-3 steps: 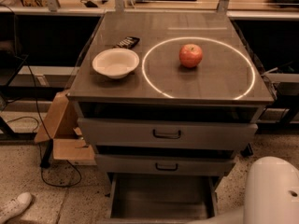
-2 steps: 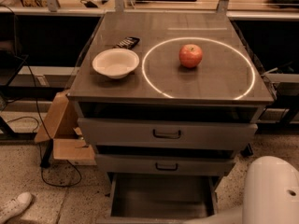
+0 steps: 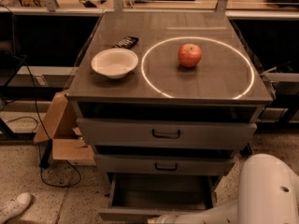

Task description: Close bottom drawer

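Observation:
The bottom drawer (image 3: 161, 193) is the lowest of three grey cabinet drawers. It stands pulled out, and its flat grey tray is bare. Its front edge (image 3: 126, 214) lies at the bottom of the view, and its handle is hidden. My white arm (image 3: 266, 190) fills the lower right corner. One link (image 3: 201, 215) runs left along the bottom edge, just in front of the drawer's front. My gripper is below the bottom edge of the view, out of sight.
The middle drawer (image 3: 166, 164) and top drawer (image 3: 166, 133) are shut. On the cabinet top sit a white bowl (image 3: 114, 62), a red apple (image 3: 189, 55) inside a lit ring, and a dark packet (image 3: 125, 42). A cardboard box (image 3: 60, 125), cables and a shoe (image 3: 14, 205) lie to the left.

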{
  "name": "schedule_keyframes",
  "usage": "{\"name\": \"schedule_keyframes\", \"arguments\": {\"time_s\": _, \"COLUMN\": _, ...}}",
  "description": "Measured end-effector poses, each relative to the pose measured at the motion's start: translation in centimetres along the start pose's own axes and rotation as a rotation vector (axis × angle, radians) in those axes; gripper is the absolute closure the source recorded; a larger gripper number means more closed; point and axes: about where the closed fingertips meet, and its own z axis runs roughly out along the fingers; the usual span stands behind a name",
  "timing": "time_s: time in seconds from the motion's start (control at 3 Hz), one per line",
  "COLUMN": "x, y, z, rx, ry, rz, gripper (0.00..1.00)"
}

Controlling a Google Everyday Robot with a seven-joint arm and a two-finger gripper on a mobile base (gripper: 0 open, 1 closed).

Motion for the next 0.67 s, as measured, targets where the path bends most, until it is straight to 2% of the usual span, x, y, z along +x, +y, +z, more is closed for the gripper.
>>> {"name": "schedule_keyframes", "arguments": {"time_s": 0.33, "x": 0.0, "y": 0.0, "z": 0.0, "rx": 0.000, "ry": 0.000, "rz": 0.000, "gripper": 1.00}}
{"name": "schedule_keyframes", "arguments": {"time_s": 0.67, "x": -4.0, "y": 0.4, "z": 1.7, "rx": -0.005, "ry": -0.065, "rz": -0.012, "gripper": 1.00}}
